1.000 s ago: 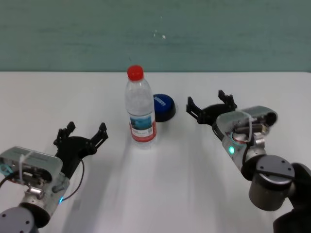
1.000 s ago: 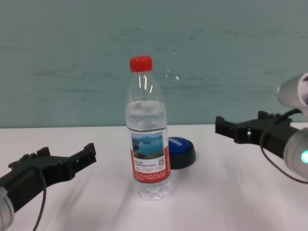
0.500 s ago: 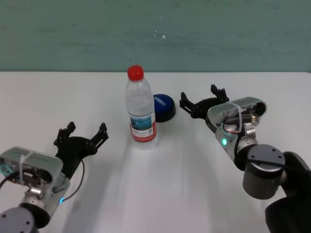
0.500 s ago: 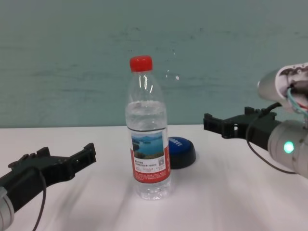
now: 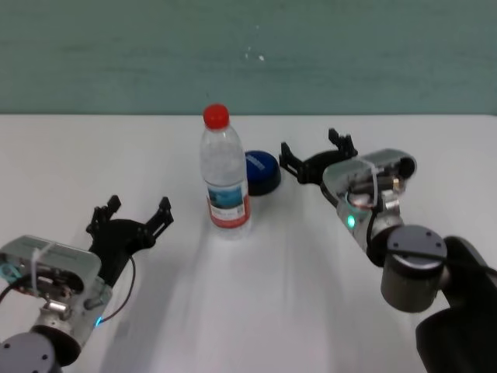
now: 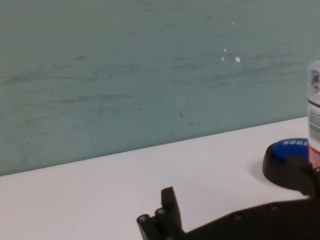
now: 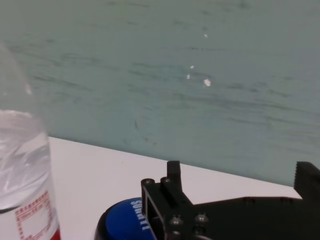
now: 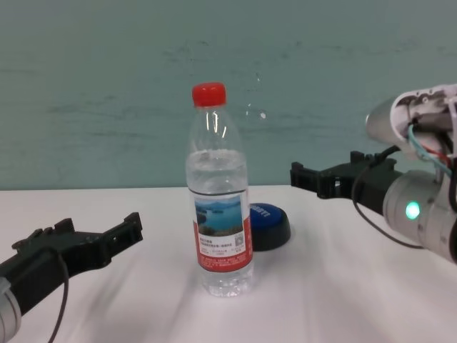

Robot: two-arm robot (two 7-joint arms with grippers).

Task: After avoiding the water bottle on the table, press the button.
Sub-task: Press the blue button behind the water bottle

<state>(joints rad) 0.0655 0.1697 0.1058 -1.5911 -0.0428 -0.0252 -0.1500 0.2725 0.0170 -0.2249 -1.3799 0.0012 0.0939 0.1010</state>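
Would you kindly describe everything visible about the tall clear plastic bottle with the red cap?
The tall clear plastic water bottle has a red screw cap and a red-and-white label with a lake picture. It looks filled with clear water. It stands upright on the white table, just in front of the low blue dome button, hiding part of it. Neither gripper touches it: the right gripper hovers open near the button, apart from the bottle.

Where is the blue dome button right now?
In the head view, the blue dome button sits behind the clear plastic bottle, toward the right end effector.
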